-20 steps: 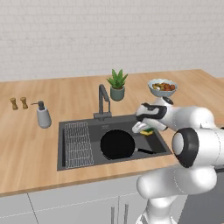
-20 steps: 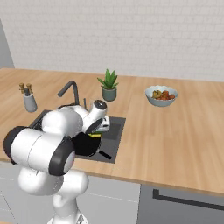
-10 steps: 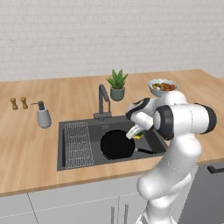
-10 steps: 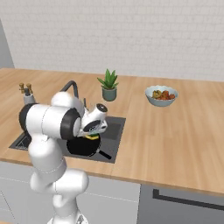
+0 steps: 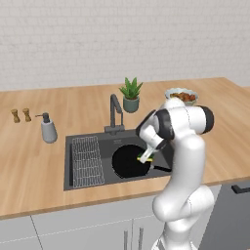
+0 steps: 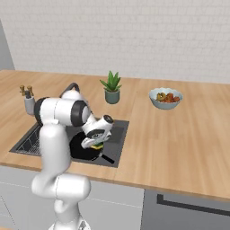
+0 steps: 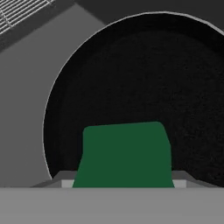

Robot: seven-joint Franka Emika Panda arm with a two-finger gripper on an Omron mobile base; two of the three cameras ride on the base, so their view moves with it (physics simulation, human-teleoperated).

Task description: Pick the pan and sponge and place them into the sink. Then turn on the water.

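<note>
A wire rack [image 5: 88, 160] lies at the sink's [image 5: 97, 180] left end. Right of it, the black pan [image 5: 128, 161] sits in the basin. Directly above the pan, the gripper [image 5: 146, 157] has its fingers clamped on the green-topped sponge [image 7: 124, 155].

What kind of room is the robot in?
A kitchen, it looks like: a wooden counter holds a dark sink with a faucet, and a black pan sits in the basin.
</note>
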